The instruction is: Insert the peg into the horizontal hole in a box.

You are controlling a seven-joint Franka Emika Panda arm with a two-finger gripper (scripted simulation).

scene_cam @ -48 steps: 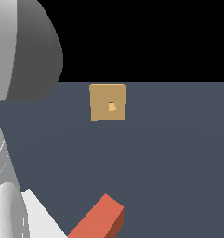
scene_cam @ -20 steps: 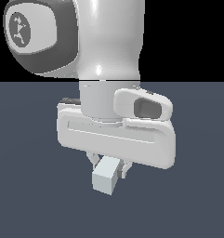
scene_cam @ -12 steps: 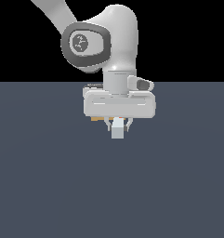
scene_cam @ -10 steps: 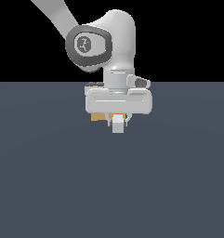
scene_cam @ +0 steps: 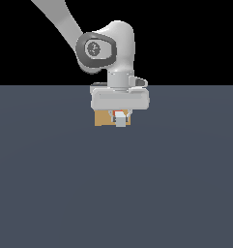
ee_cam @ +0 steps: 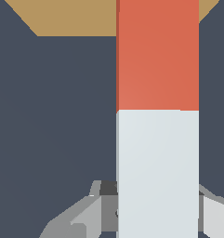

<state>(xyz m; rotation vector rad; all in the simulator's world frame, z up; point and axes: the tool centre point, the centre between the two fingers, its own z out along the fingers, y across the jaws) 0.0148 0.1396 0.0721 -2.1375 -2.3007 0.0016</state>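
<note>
My gripper (scene_cam: 120, 119) is shut on the peg, right in front of the tan box (scene_cam: 103, 118) far back on the dark floor. In the exterior view only the peg's pale near end (scene_cam: 120, 122) and a sliver of red show below the white hand. The wrist view shows the peg (ee_cam: 157, 56) as a long bar, red on its far half and pale grey-white on its near half, held between the grey fingers (ee_cam: 92, 211). Its red end runs over the box (ee_cam: 71, 18). The hole is hidden behind the peg and hand.
The dark grey floor (scene_cam: 116, 193) stretches flat all around the box. The white arm (scene_cam: 103, 48) rises above the box and leans toward the exterior view's left.
The arm has carried the peg away from the camera toward the box. The hand now covers most of the box face, and the grip has not changed.
</note>
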